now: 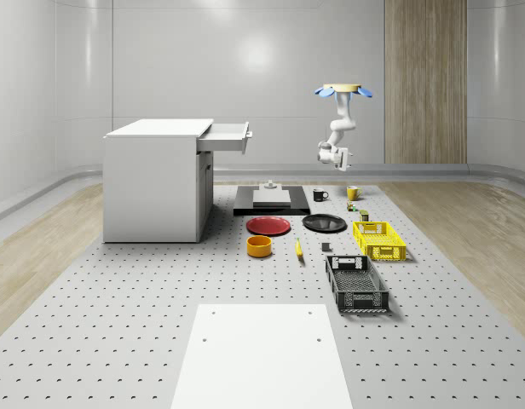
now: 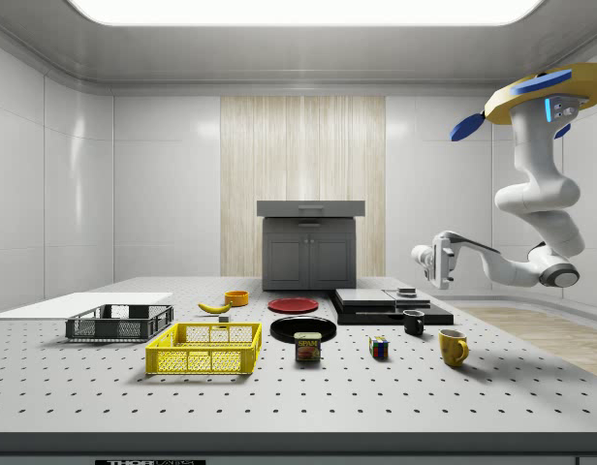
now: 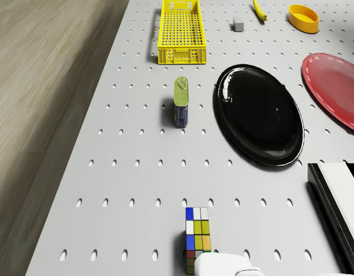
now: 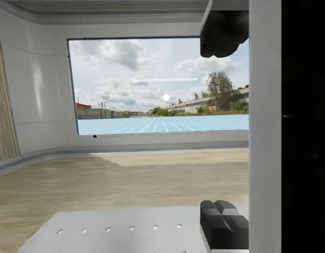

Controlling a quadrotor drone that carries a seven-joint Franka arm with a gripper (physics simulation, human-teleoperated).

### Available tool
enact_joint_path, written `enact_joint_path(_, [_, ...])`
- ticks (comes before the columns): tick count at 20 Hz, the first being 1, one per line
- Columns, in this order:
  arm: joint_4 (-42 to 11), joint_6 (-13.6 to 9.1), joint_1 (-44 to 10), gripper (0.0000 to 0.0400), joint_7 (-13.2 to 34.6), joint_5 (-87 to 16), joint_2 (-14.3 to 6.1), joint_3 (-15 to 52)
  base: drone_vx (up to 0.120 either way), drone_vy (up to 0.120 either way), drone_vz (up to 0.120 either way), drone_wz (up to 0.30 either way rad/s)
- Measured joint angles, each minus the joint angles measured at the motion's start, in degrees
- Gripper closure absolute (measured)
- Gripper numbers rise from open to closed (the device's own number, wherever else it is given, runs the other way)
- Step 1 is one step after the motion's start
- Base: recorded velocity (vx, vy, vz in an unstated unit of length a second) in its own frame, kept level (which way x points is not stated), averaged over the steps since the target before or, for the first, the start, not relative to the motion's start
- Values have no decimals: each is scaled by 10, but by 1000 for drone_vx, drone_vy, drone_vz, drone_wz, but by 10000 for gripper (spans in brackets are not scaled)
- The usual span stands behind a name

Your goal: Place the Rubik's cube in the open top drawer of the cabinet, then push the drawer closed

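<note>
At the table's [image 1: 118, 341] near edge in the whole-scene view lay a white sheet [image 1: 261, 358]. Beyond it, toward that view's right edge of the table, sat a black crate [image 1: 356, 284] and then a yellow crate [image 1: 379, 239]. An orange bowl [image 1: 259, 246] and a banana [image 1: 298, 249] lay near the table's middle. Past them a red plate [image 1: 268, 225] and a black plate [image 1: 324, 223] lay side by side, apart. A can [image 3: 181, 102] stood between the yellow crate and the Rubik's cube [image 3: 198, 236]. The cube rested on the table toward the far right corner, just short of a yellow mug [image 1: 353, 192] and well apart from the cabinet [image 1: 156, 183]. A black mug [image 1: 320, 195] stood beside a black slab [image 1: 271, 201] near the far edge. The cabinet stood at the table's far left, its top drawer [image 1: 224, 136] pulled out toward the whole-scene view's right. The drone [image 1: 342, 89] hovered high beyond the table's far edge, past the mugs and the cube. Its arm bent down, and the gripper [image 2: 422, 260] hung in the air well above the table. Its fingers [image 4: 223, 229] stood wide apart with nothing between them.
</note>
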Motion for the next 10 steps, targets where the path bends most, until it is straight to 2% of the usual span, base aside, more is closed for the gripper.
enact_joint_path(3, [-93,-29,-88,0,77,-170,-24,85,120,0,-120,0])
enact_joint_path(5, [-133,-56,-151,0,125,-252,-39,128,120,0,-120,0])
enact_joint_path(10, [-177,-114,-275,0,210,-362,-73,196,120,0,-120,0])
